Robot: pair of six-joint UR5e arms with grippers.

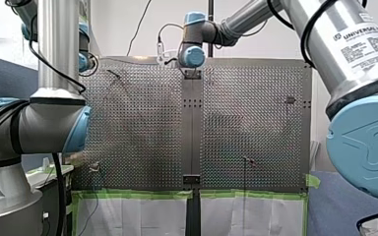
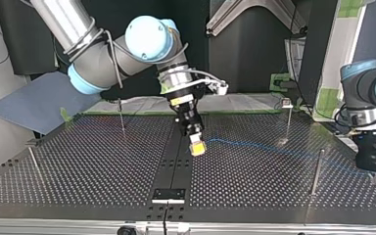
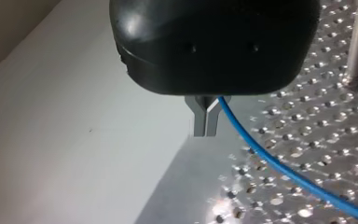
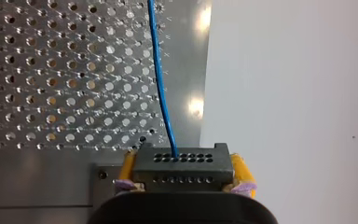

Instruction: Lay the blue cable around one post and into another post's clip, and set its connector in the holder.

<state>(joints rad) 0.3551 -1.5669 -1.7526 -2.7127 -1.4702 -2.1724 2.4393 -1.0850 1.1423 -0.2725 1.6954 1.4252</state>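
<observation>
Blue cable [image 2: 254,145] was stretched sideways across the top view, its connector [image 4: 182,165] clamped by my right gripper [image 4: 182,171]. My left gripper [image 3: 206,125] was closed on it.

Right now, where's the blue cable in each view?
Front: not discernible.
Top: blue cable runs from my right tool toward my left tool.
Left wrist: trails from the tool across the holes.
Right wrist: leaves the connector, running ahead.
Shared landmark: perforated table.
</observation>
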